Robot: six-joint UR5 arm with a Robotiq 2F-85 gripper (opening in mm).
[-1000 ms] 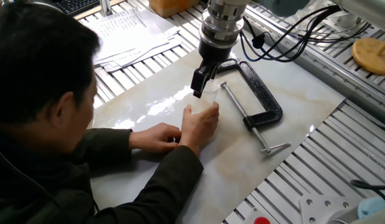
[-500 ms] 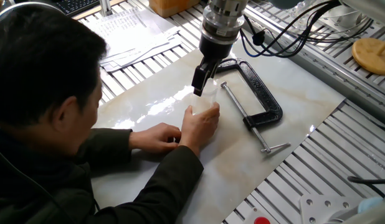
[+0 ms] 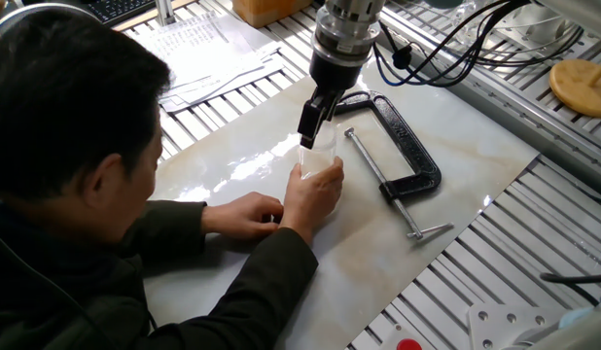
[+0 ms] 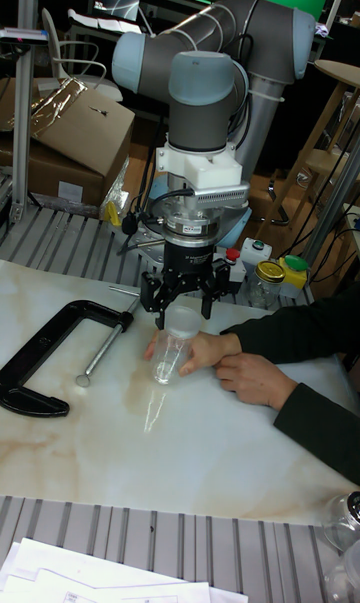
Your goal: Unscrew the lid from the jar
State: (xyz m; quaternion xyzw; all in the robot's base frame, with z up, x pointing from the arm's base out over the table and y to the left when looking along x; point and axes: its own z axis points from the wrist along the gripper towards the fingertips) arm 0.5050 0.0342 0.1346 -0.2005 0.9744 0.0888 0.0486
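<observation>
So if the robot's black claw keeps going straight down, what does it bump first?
Probably the small whitish translucent lid on the clear jar that the person's hand steadies. The gripper points down, fingers either side of it; contact is unclear.

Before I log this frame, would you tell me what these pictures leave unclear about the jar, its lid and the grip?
- Lid: translucent and small between the gripper fingers in the tall fixed view; thread state unreadable.
- Lid contact, fixed view: the near finger covers it.
- Jar: the person's hand wraps its lower part in both views.
- Person's face: turned away.
</observation>
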